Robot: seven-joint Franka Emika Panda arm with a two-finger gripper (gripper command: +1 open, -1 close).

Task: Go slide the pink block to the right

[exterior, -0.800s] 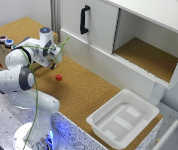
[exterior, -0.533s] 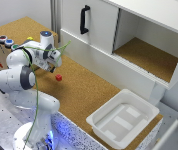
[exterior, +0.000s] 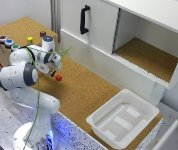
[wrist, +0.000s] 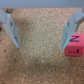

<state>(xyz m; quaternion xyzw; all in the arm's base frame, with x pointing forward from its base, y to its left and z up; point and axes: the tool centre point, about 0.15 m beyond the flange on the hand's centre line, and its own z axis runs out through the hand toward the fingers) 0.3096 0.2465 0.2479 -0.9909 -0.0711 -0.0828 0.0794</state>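
The pink block [exterior: 58, 77] sits on the cork tabletop [exterior: 89, 95], just off the tip of the gripper [exterior: 53, 72] at about its four o'clock in the exterior view. Compared with a moment ago, the arm has barely moved; earlier the gripper was already in much the same spot, with the block lying apart from it, and now the two are still not in contact. The block itself appears to lie in much the same spot on the cork, so I judge that the slide has not really begun.

In the wrist view the pink block [wrist: 74, 44] lies outside the jaws, below and beyond one finger [wrist: 70, 29], not between the two. The gripper [wrist: 42, 30] stands wide open, and nothing but bare cork shows in the gap; it has hold of nothing. That placement reads to me as a setup for a sideways push with the finger's flank rather than a grasp.

Farther out, the small yellow block [exterior: 30, 39] and the dark brown block [exterior: 42, 34] rest at roughly eleven o'clock from the pink one, well apart from it, near the button box [exterior: 4, 41]. The cabinet [exterior: 114, 30] with its black handle [exterior: 83, 19] stands at about one o'clock, and the white tray [exterior: 123, 120] lies at about four o'clock, well clear.
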